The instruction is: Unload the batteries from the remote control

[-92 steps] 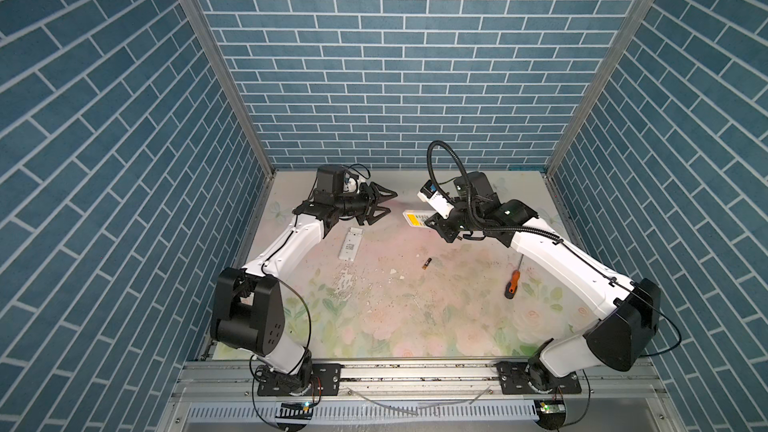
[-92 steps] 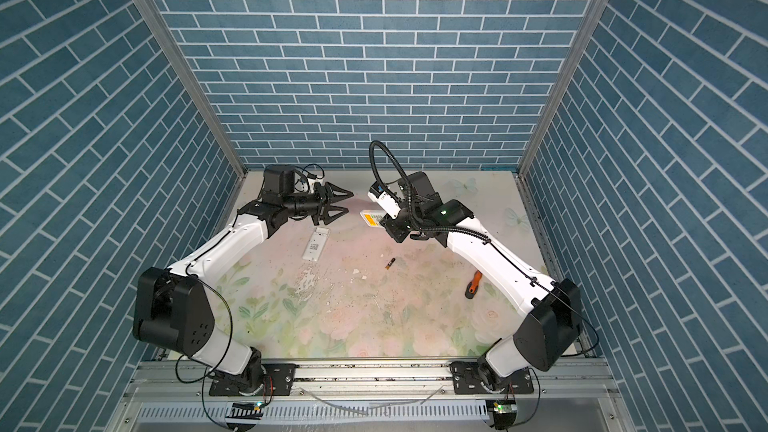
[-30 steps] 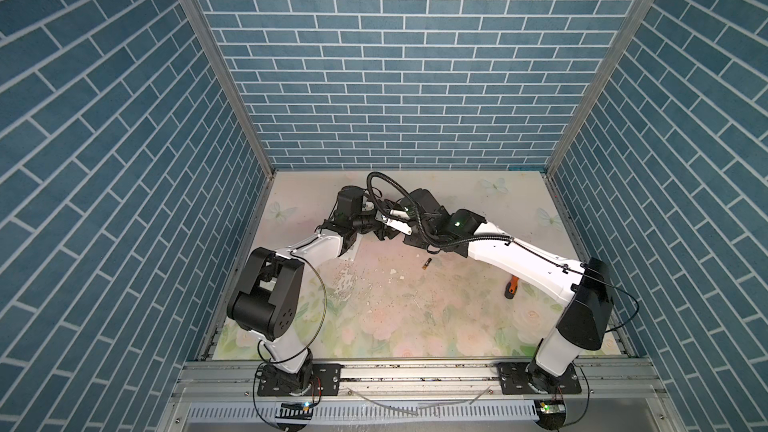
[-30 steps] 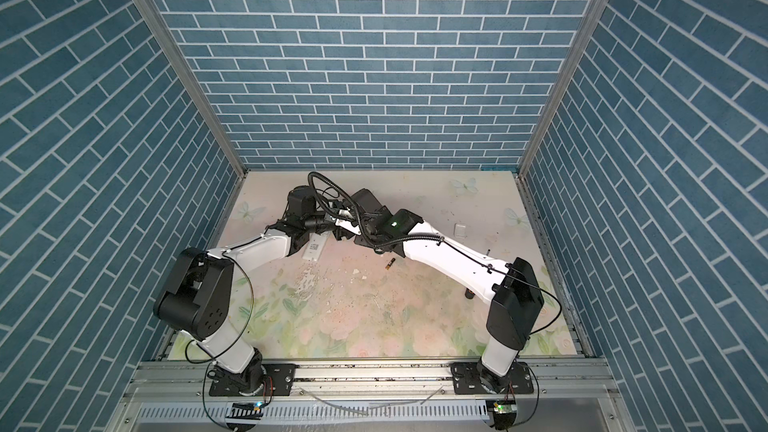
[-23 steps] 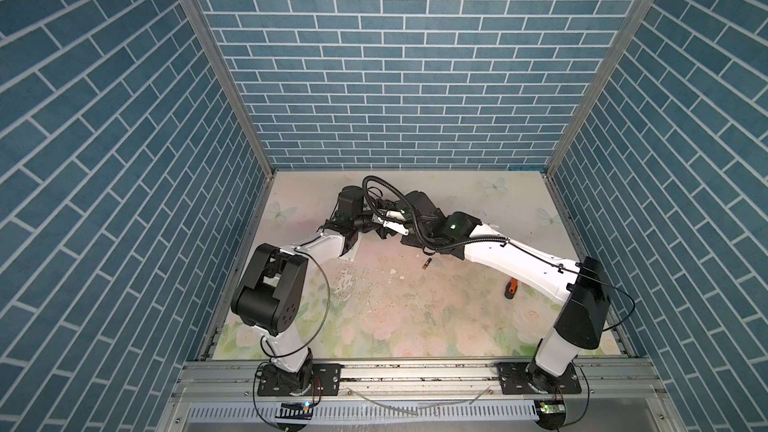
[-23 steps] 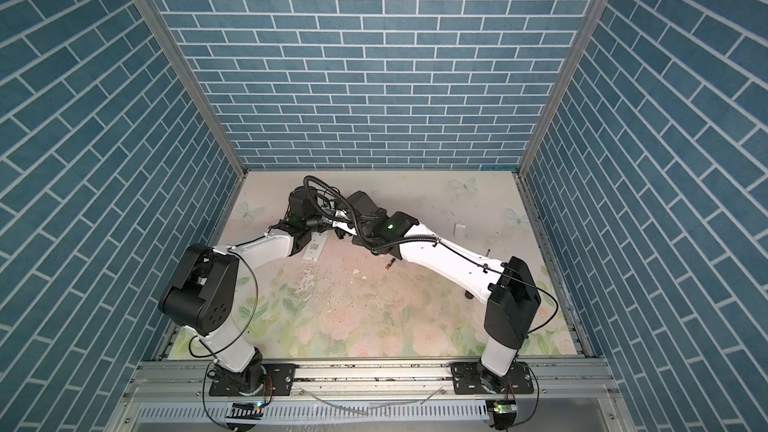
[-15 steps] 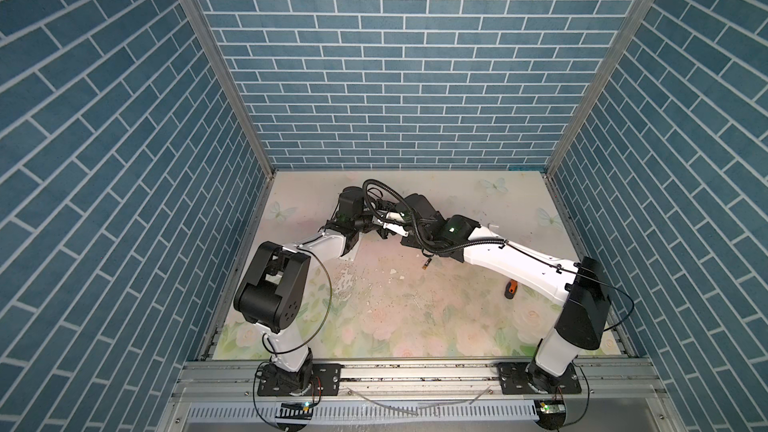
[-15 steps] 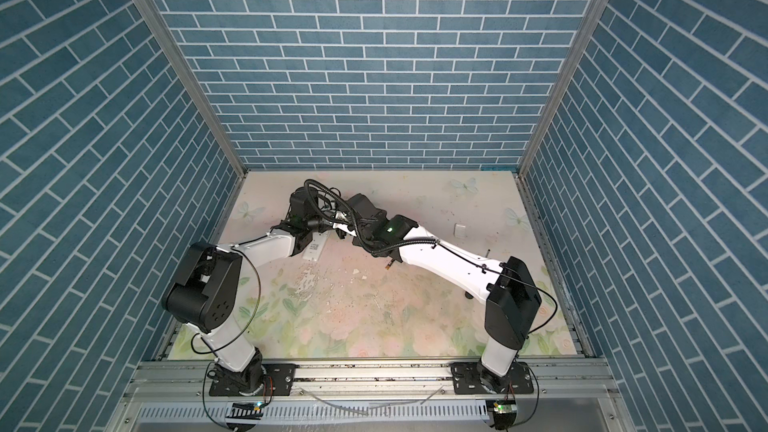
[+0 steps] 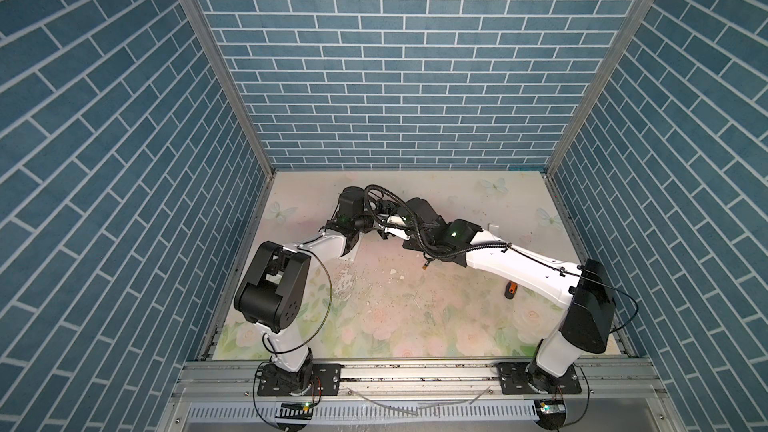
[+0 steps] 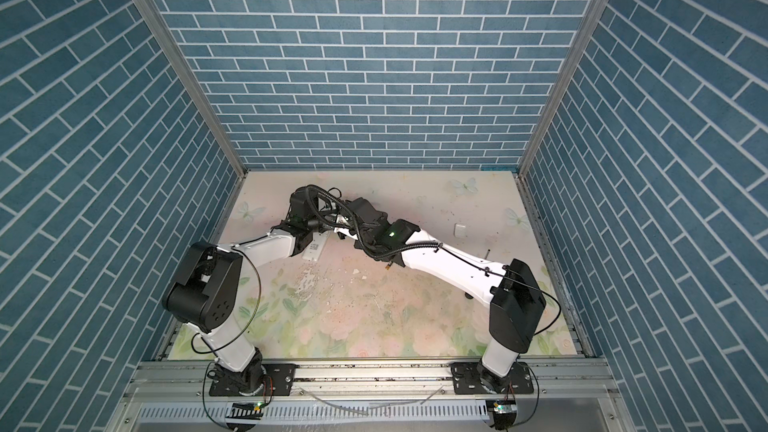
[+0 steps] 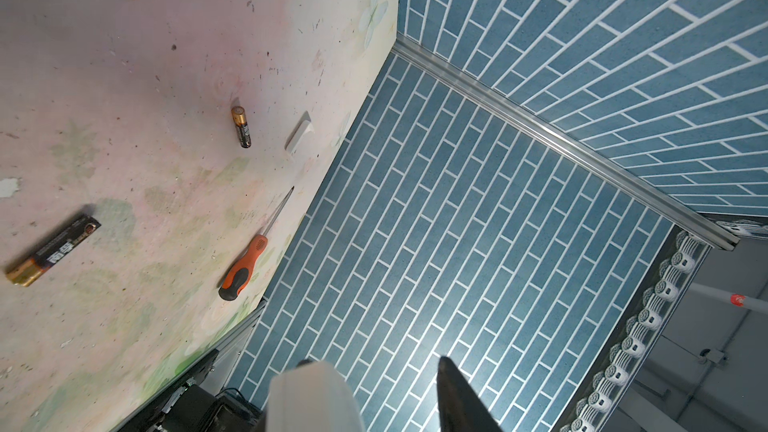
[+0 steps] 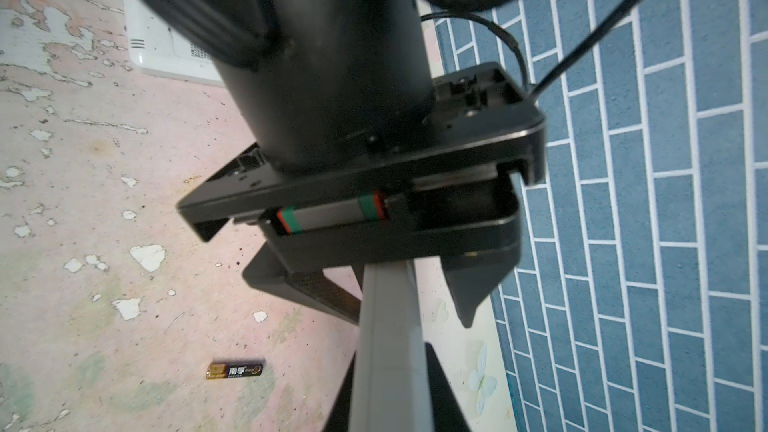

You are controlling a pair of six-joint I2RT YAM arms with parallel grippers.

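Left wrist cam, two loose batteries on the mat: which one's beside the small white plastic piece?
The far battery, just beside the white piece. The near battery, large in frame with its label readable, lies well clear of it.

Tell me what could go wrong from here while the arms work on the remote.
1. The right gripper alone holds the remote control. The left gripper has its jaws apart around its far end, so a push could twist it loose.
2. The black cable loops over the left gripper's body and might snag.
3. A loose battery lies close beside the right arm; a sweep could knock it away.
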